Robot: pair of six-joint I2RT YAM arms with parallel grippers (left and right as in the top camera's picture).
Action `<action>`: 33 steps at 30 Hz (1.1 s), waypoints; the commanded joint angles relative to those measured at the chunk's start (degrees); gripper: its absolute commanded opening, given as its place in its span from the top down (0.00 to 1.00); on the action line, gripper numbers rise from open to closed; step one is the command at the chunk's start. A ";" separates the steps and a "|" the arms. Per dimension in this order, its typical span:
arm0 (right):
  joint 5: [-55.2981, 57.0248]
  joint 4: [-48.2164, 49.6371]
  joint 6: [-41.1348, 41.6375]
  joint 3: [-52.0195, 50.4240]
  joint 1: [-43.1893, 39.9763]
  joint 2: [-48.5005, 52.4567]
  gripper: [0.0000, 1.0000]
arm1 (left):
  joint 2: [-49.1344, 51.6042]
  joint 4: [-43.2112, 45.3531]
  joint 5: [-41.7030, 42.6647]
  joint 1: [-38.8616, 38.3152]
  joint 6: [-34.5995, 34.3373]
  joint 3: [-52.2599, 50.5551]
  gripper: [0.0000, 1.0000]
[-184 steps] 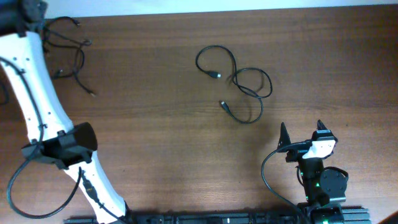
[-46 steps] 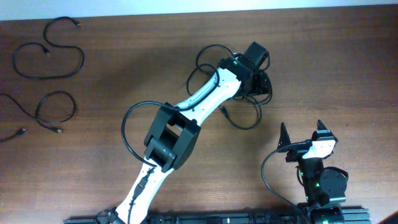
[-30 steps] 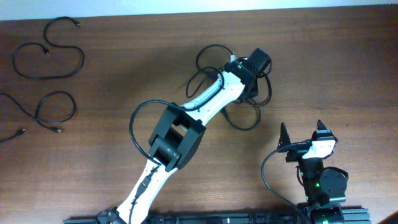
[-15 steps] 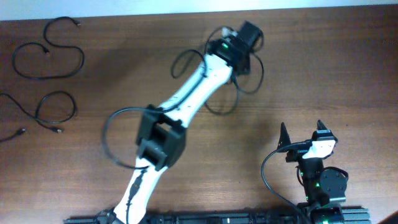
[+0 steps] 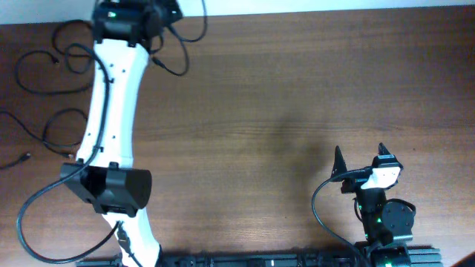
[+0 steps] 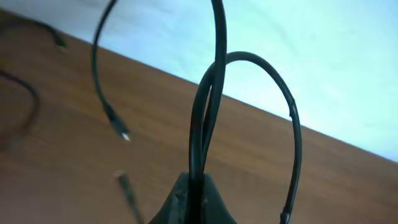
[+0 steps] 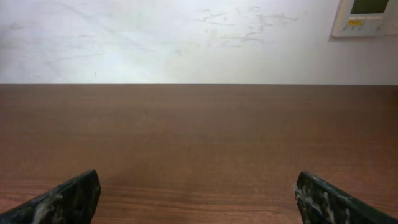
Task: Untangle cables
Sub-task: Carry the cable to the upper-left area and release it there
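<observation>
While the left gripper [image 5: 165,10] hangs far-left overhead, thin black rubber cables [image 5: 194,37] dangle near separated black cords [image 5: 56,93]; dropping here could re-tangle them. Left wrist: fingers [image 6: 180,202] pinched onto loops. Right wrist: right gripper [image 7: 199,193] wide, empty.

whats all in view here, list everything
held cable bundle: strand count unclear, black, hanging from the left gripper at the table's far left
loose cables: at least two, black, on the table's left side, partly hidden by the left arm
table: one, brown wood
wall panel: one, white, on the wall behind the table
left arm: white, reaching far left
left gripper: shut on held cable bundle
right gripper: open, empty, near right
</observation>
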 commanded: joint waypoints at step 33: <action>0.48 -0.26 0.20 -0.42 0.24 -0.33 0.02 | 23.85 10.45 12.79 15.76 24.90 2.67 0.48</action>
